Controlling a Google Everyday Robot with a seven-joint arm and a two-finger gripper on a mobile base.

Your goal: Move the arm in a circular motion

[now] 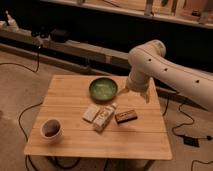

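The thick, smooth white tubular arm point(150, 62), likely rigid, heavy and needing no grasp, hangs over the wooden table's point(70, 92) far right, its tan-tipped gripper point(135, 91), spread or closed I cannot tell, beside the round green bowl point(103, 89).

Arm point(165, 67): white casing, small dark dots. End effector point(136, 91): yellowish-tan, over the pale wood-grain bench point(70, 95). Just left of it, bowl point(103, 89): green, paler inside. Nearer the camera than it, bar point(126, 116): brown, dark face. Towards its lower left, carton point(103, 119): cream and tan; packet point(91, 113): off-white. Farthest lower left, cup point(51, 129): white, dark brown contents.
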